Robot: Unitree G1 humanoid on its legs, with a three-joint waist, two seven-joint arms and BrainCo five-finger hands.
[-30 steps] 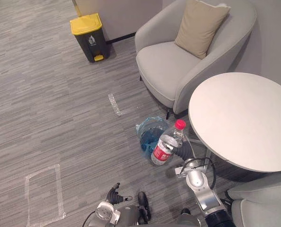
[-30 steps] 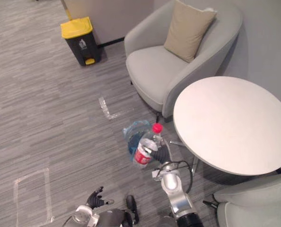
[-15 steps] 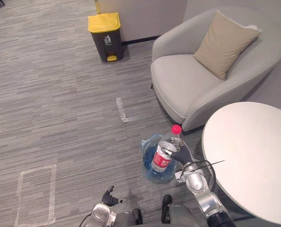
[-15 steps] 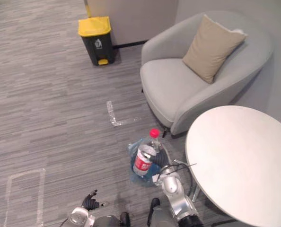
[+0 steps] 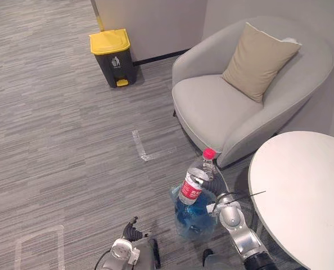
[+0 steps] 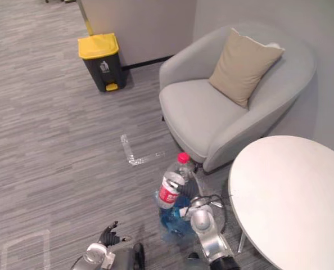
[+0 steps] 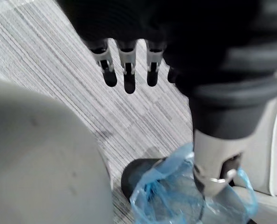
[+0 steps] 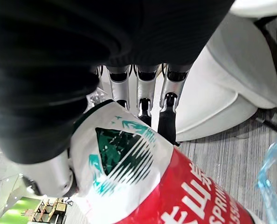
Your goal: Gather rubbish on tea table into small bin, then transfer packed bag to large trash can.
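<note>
Presently the right hand (image 5: 212, 187) clasps a red-labelled bottle (image 5: 190, 189) (green emblem, red cap) over the blue-bagged bin (image 5: 194, 216); left hand (image 5: 132, 230) slack.

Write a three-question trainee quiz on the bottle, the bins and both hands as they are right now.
1. True or false: the right hand is curled round the bottle.
2. The bottle is held over which thing? A) the round table B) the blue-lined small bin C) the yellow-lidded trash can
3. Fill in: the left hand, low near the floor, holds ____.

Key: 1 true; 2 B; 3 nothing.
</note>
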